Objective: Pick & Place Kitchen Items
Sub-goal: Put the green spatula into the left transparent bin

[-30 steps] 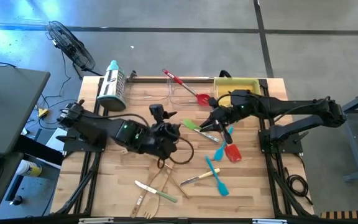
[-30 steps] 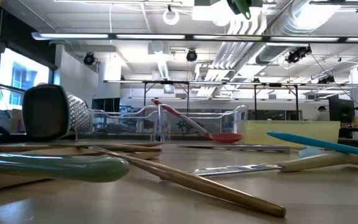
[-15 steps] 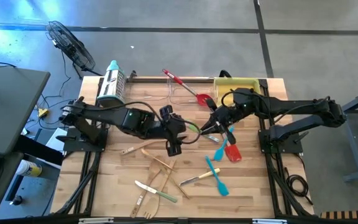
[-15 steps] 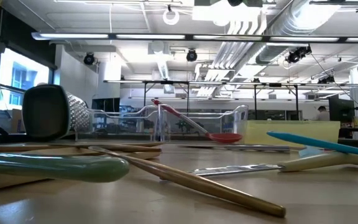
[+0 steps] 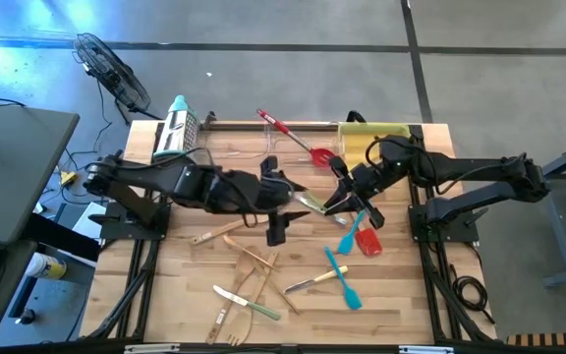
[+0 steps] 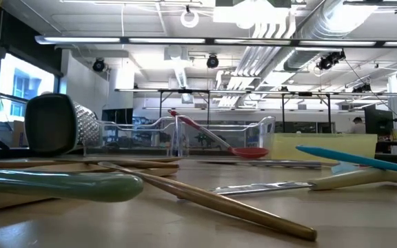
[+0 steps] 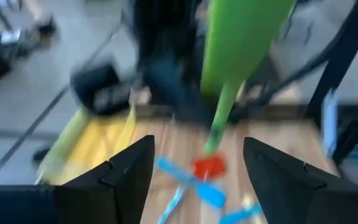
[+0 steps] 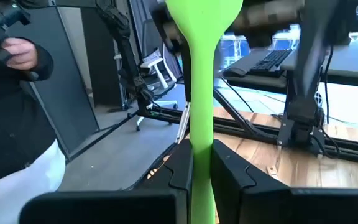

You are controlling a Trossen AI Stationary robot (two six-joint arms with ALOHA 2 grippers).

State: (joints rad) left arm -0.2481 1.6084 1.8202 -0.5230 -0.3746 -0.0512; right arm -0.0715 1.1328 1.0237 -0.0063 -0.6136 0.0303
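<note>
My right gripper (image 5: 335, 200) is above the table's middle and is shut on a green silicone spatula (image 5: 309, 204), whose blade (image 8: 201, 15) points toward my left arm. My left gripper (image 5: 288, 195) is open just left of that blade. In the left wrist view the green spatula (image 7: 238, 43) hangs blurred ahead of the open fingers (image 7: 197, 149), apart from them. Other utensils lie flat on the table: blue spatulas (image 5: 350, 228), a red spatula head (image 5: 367, 242), wooden pieces (image 5: 250, 260) and small knives (image 5: 308, 283). My right gripper pinches the green spatula's handle (image 8: 199, 163) between its two fingers. The fingers come roughly level from the table's right and the spatula runs on forward along them. It is lifted clear of the table, blade end out in front.
A steel box grater (image 5: 177, 133) lies at the far left. A clear tray (image 5: 263, 147) holds a red spatula (image 5: 293, 133), with a yellow tray (image 5: 373, 133) beside it at the far edge. A person's hand (image 8: 17, 53) shows beyond the table.
My left gripper has moved a little to the right, up to the green spatula's blade, and turned to face it. My right gripper has kept the spatula lifted and shifted slightly toward the right.
</note>
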